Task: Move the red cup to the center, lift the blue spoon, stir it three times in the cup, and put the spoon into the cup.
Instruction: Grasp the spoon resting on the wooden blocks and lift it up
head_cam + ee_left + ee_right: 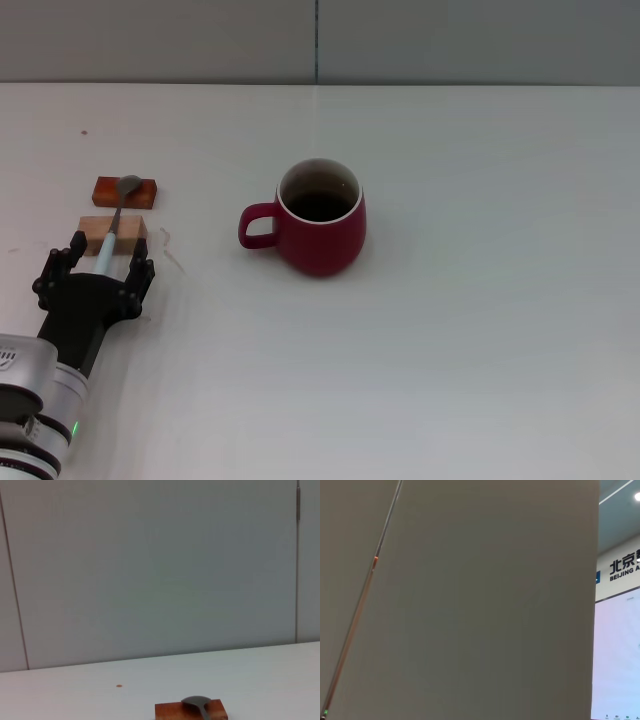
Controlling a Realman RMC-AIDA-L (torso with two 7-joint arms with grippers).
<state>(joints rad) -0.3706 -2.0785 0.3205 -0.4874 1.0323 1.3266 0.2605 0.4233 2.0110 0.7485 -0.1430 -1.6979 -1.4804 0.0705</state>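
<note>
The red cup (320,232) stands upright near the middle of the white table (480,330), its handle pointing toward my left side and its inside dark. The blue spoon (107,243) lies at the left across two small wooden blocks, with its grey bowl on the far block. My left gripper (100,264) is open, low over the table, with one finger on each side of the near end of the spoon's light blue handle. The spoon's bowl also shows in the left wrist view (196,701). My right gripper is out of view.
A reddish-brown block (108,191) and a pale wooden block (130,232) hold the spoon up off the table. The reddish block shows in the left wrist view (170,712). A grey wall (320,40) runs along the table's far edge. The right wrist view shows a wall panel, with a sign and a lit screen at the right.
</note>
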